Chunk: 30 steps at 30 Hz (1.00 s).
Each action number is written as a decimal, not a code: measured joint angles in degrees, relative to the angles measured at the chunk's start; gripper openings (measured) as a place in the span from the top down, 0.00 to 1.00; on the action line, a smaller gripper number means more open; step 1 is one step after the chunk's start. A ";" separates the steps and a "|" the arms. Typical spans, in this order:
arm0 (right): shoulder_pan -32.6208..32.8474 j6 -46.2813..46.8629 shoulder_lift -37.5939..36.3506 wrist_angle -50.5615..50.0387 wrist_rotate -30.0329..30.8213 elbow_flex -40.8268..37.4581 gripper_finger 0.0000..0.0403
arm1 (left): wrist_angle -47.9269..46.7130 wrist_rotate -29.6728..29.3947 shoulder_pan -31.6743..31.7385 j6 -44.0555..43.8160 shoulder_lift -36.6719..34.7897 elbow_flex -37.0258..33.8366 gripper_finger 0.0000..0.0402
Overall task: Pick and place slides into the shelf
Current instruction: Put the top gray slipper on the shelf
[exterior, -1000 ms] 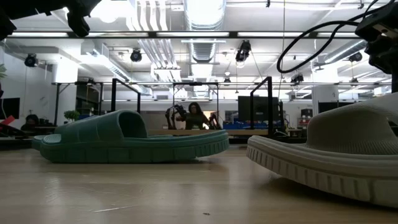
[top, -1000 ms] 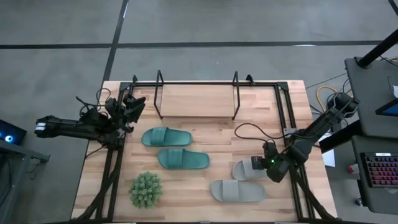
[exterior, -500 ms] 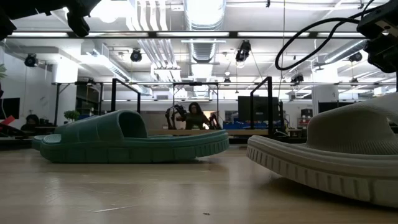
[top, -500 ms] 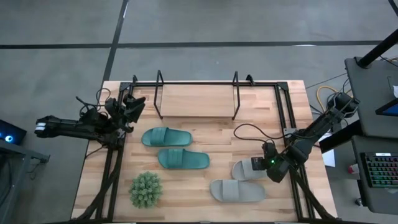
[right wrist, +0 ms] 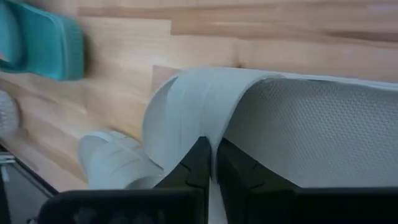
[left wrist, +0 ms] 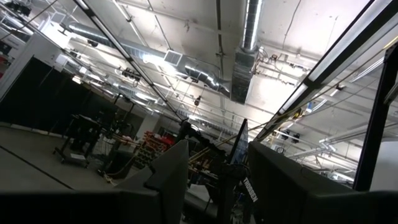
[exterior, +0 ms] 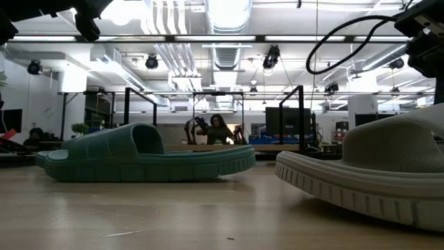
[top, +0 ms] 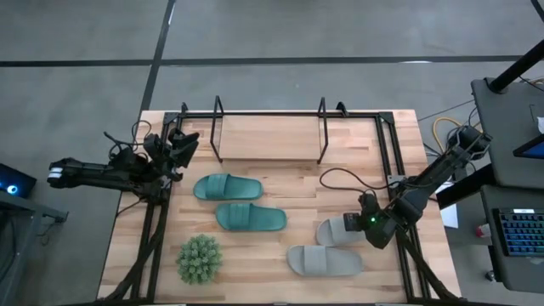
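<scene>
Right gripper (top: pixel 360 223), table's 4 o'clock: fingers pinched on a grey slide's (top: pixel 338 230) strap. Left gripper (top: pixel 180 144), 10 o'clock edge: jaws partly open. Shelf (top: pixel 269 136) at 12 o'clock, empty.

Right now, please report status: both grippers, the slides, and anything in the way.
Right gripper shut on grey slide strap. Left gripper parked at table's left edge. Shelf holds nothing; other three slides on table. Path to shelf looks clear.
</scene>
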 joint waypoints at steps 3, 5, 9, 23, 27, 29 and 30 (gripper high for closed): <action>0.00 0.02 -0.24 -0.12 2.13 0.38 0.96 | 0.00 0.00 0.00 0.00 -0.01 0.00 0.62; 0.00 0.02 -0.24 -0.20 3.20 0.55 0.96 | -0.02 0.00 0.00 0.00 0.01 0.00 0.62; 0.00 -0.09 -0.24 -0.33 5.29 1.11 0.96 | -0.01 0.00 0.00 0.00 0.05 0.00 0.62; -0.20 -3.88 -0.82 -0.33 20.74 6.95 0.96 | -0.02 0.00 0.04 -0.07 0.38 0.00 0.62; -1.83 -7.57 -0.92 -0.46 21.36 9.95 0.96 | -0.02 0.00 0.04 -1.75 0.38 0.00 0.62; -3.03 -9.71 -0.92 -0.46 21.40 11.75 0.96 | -0.02 0.00 0.04 -2.98 0.38 0.00 0.62; -3.71 -11.36 -0.90 -0.44 21.42 12.68 0.96 | -0.01 0.00 0.04 -3.04 0.38 0.00 0.62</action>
